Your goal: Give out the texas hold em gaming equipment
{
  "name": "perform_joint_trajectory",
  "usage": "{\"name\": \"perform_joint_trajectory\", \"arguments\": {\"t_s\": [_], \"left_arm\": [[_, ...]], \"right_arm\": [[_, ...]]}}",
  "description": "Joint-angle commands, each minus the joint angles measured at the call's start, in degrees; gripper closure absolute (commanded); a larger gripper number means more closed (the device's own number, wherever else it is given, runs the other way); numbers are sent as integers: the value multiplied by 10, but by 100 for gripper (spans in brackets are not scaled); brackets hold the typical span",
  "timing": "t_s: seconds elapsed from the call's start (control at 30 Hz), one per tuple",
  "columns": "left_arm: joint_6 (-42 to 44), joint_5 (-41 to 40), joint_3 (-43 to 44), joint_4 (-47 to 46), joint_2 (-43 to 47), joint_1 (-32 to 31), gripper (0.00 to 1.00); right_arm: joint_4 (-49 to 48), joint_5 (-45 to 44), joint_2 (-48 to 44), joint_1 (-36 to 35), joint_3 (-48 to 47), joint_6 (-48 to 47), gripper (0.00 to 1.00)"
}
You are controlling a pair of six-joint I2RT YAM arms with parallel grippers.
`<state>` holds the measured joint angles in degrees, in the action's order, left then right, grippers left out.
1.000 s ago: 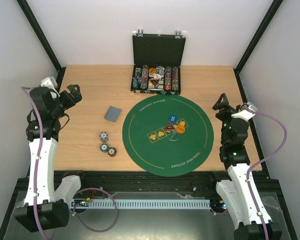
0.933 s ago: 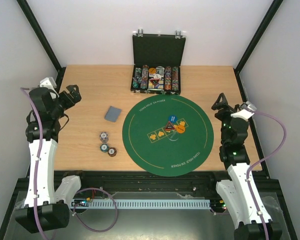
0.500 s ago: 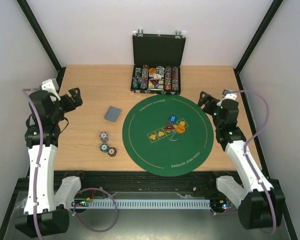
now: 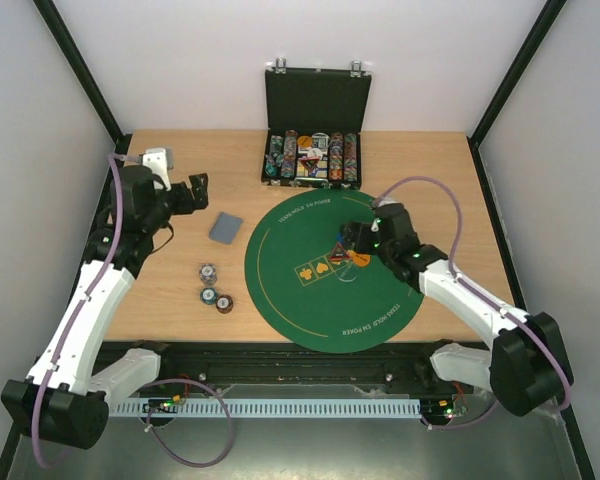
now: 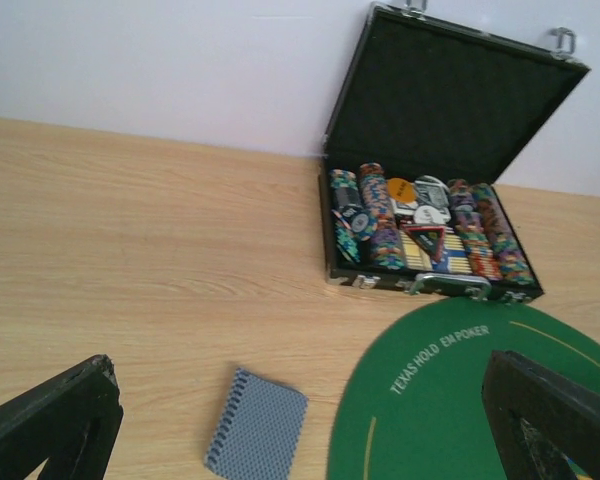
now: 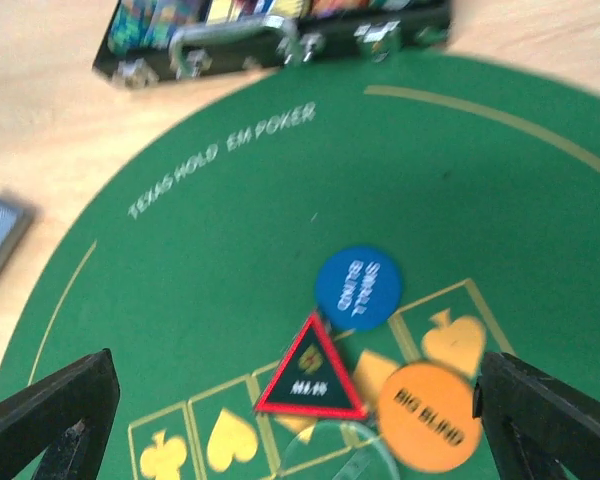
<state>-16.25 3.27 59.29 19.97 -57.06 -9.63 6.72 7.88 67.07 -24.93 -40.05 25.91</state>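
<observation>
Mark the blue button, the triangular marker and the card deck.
blue button [image 6: 357, 288]: right wrist view, centre of face.
triangular marker [image 6: 313, 375]: right wrist view, black middle.
card deck [image 5: 257, 436]: left wrist view, middle of back.

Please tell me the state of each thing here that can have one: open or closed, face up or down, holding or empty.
case, open, lid raised.
cards, one stack, face down.
left gripper, open, empty.
right gripper, open, empty.
blue button, flat on green mat, text up.
orange button, flat, text up.
triangular marker, flat, text up.
poker chips, lying beside the mat.
</observation>
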Motion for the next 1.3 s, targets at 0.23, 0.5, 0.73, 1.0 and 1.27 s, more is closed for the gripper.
{"name": "perform_joint_trajectory", "arguments": {"t_s": [0.23,0.5,0.73,1.0,1.27], "left_arm": [[78,-115,-56,-78,2,-1,1],[80,-149,-83,-78,30,-1,0],[74,-145,-82,-75,23,-2,0],[72,-153,-82,-71,20,-1,0],[71,-157,-81,-69,15,-2,0]], "right_arm": [[75,-130,91,-99,-18,22,10],[85,-126,159,-105,-31,24,23],[94,-118,196,-118,-42,26,26],[96,-129,216,-143,-36,41,28],[97,-138,229,-150,-27,41,30]]}}
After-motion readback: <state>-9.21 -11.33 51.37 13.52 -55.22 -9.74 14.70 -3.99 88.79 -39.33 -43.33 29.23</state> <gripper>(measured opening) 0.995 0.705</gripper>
